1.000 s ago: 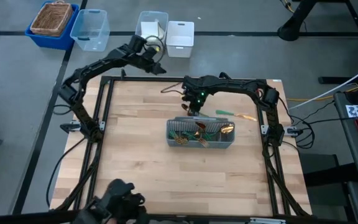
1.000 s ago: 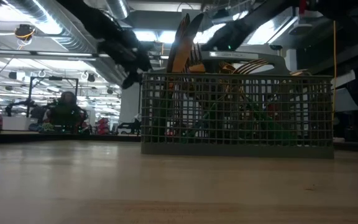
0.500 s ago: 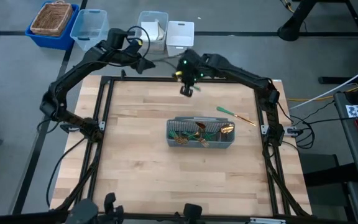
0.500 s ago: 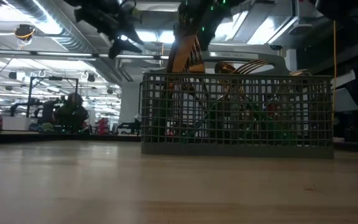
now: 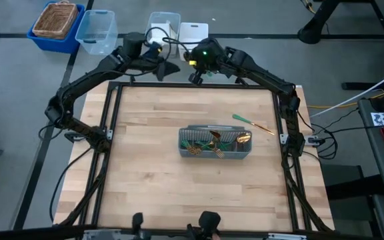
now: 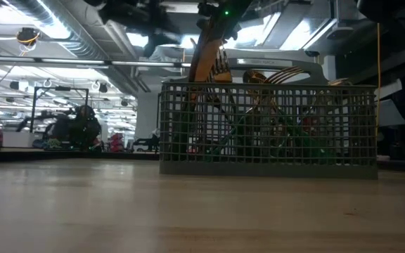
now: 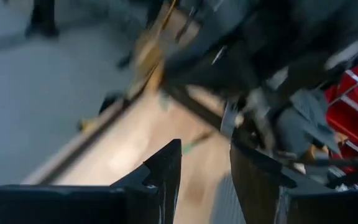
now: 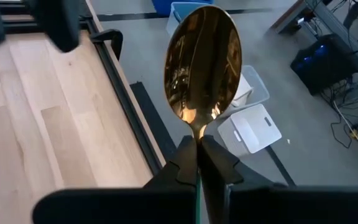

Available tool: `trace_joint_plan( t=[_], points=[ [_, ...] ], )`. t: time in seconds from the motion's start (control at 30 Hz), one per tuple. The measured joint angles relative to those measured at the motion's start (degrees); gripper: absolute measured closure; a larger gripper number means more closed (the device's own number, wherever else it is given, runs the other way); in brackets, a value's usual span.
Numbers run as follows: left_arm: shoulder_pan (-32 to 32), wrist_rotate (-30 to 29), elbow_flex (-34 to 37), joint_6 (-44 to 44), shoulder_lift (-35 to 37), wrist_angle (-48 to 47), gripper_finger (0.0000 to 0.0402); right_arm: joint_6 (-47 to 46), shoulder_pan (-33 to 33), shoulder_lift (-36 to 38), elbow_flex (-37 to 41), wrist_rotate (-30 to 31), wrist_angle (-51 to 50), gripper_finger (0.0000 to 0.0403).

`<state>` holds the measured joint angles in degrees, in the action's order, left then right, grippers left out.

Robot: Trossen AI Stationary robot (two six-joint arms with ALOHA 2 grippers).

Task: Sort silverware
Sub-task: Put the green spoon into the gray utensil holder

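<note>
Both arms have swung up and back since a second ago: the right gripper (image 5: 195,77), which was low over the caddy, now hangs above the far edge of the surface (image 5: 152,173), and the left gripper (image 5: 172,69) has risen to sit just beside it, past the frame rail. Right jaws are clamped tight on a gold spoon (image 8: 204,67), pinched at the neck just under the bowl, the bowl standing out ahead of the fingers (image 8: 180,163) in the wrist view. Left jaws stand apart with nothing between them, the two dark fingers (image 7: 164,174) showing a clear gap.

Down on the surface, the grey mesh caddy (image 5: 215,143) sits a little right of centre, and it's carrying most of the silverware: gold forks and spoons (image 6: 213,67) poke up over its rim in the low view, teal-green handles showing through the mesh. One teal-handled piece (image 5: 252,123) lies loose on the wood just beyond the caddy's far right corner, tilted, gold end pointing right; which kind it is I can't tell.

Off the surface at the back stand two white bins (image 5: 193,37), a clear tub (image 5: 97,30) and a blue bin with a woven basket (image 5: 55,20)
</note>
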<state>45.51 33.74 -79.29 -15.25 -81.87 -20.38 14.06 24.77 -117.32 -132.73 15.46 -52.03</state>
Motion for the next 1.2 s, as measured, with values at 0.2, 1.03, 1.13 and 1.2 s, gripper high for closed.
trace_joint_plan(
  t=[0.2, 1.03, 1.13, 1.2],
  points=[
    [-3.33, -9.34, -0.02, -2.15, 0.00, 10.65, 0.0274, 0.87, -0.02, 0.00, 0.00, 0.07, 0.10, 0.0396],
    [-6.62, -25.61, -0.02, -7.60, -5.35, 16.75, 0.0274, 1.45, -0.04, 0.00, 0.00, -1.56, 3.07, 0.0396],
    [-6.84, -25.75, -0.02, -6.85, -6.64, 16.89, 0.0275, 1.45, -0.04, 0.00, 0.02, -1.51, 2.93, 0.0396],
    [-6.81, -25.86, -0.02, -5.83, -7.09, 17.07, 0.0285, 1.45, -0.04, 0.00, 0.08, -1.53, 2.88, 0.0397]
  ],
)
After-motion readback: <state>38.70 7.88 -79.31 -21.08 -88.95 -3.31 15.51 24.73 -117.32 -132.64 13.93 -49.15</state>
